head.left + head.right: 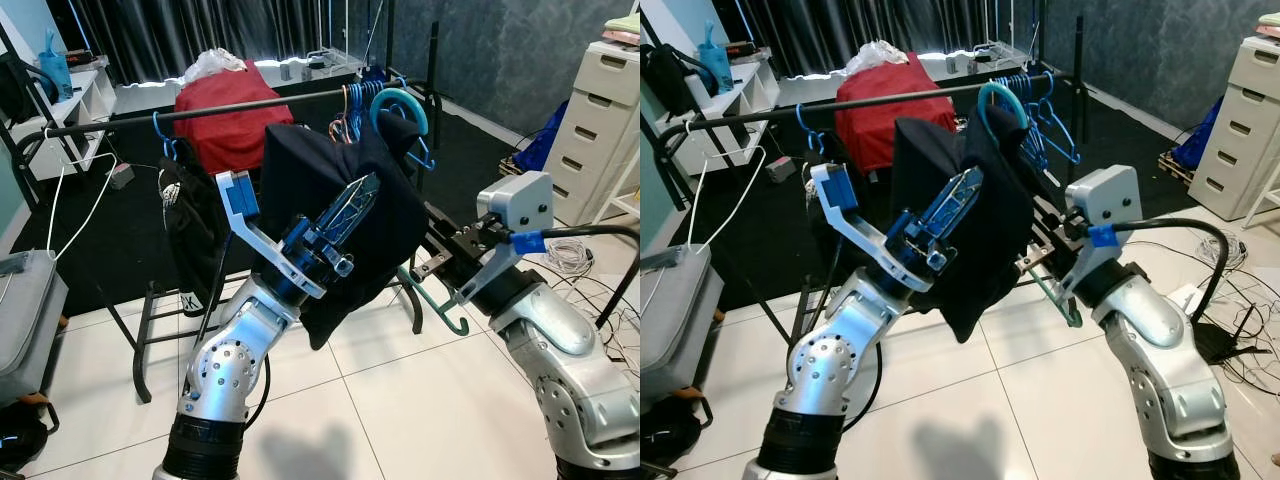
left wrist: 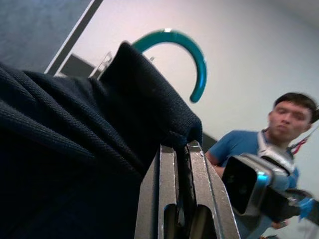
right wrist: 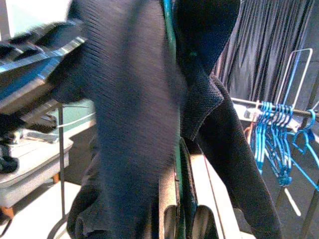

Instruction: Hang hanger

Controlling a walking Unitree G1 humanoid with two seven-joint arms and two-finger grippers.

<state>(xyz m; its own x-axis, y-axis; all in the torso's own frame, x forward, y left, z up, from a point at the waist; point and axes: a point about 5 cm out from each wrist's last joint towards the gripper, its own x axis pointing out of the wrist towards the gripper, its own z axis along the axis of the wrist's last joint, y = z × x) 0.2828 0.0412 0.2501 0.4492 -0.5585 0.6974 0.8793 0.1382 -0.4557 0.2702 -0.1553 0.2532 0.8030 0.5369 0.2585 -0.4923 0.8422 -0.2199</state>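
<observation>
A teal hanger with its hook [image 1: 400, 105] carries a dark navy garment [image 1: 330, 215] and is held up in front of the black clothes rail [image 1: 200, 112]. The hook sits level with the rail's right end, beside the blue hangers [image 1: 355, 105]; whether it rests on the rail I cannot tell. My left gripper [image 1: 368, 188] is shut on the garment at its shoulder, just below the hook [image 2: 192, 55]. My right gripper [image 1: 432, 266] is shut on the hanger's lower teal arm [image 1: 440, 305], and the teal bar [image 3: 172, 99] runs between its fingers.
A red garment [image 1: 235, 125] lies behind the rail. A white wire hanger [image 1: 75, 200] hangs at the rail's left end. A grey padded seat stands at the left, white drawers [image 1: 605, 110] at the right, cables [image 1: 570, 255] on the floor. A person in a blue shirt [image 2: 244, 144] is nearby.
</observation>
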